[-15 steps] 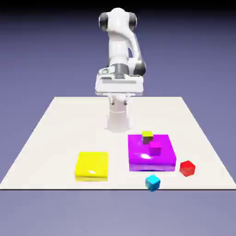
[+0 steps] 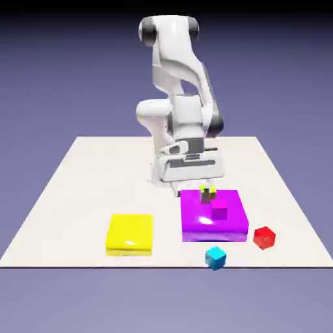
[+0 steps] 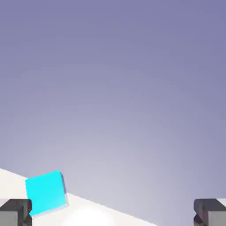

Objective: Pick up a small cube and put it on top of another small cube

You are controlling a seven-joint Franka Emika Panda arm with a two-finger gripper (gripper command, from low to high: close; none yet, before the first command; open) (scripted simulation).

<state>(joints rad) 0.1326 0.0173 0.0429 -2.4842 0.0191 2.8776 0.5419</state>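
One pale surface (image 2: 84, 195) carries everything, and the white arm (image 2: 185, 65) leans over it from the far side. Next in size is the purple block (image 2: 195, 218), then the yellow block (image 2: 130, 234). The claw (image 3: 113, 212) is spread wide, with nothing between its tips.

Smallest come the cubes. The cyan cube (image 2: 215, 258), the one to lift, sits at the surface's near edge, in front of the purple block. The red cube (image 2: 265, 237) lies to the exterior view's right of that block; the magenta cube (image 2: 219, 209) and the olive cube (image 2: 208, 198) show around the block's top, their exact footing unclear.

I judge the cyan cube light, stiff and hardly fragile, though its gloss may make it slippery. Best take it by two opposite side faces, low and square, the claw turned to match; a corner grip could twist it or nudge it over the edge.

The exterior view gives the layout and the other cubes, which the hand view lacks. The hand view shows the cyan cube's flat face near the left-hand tip, off-centre and askew to the claw.
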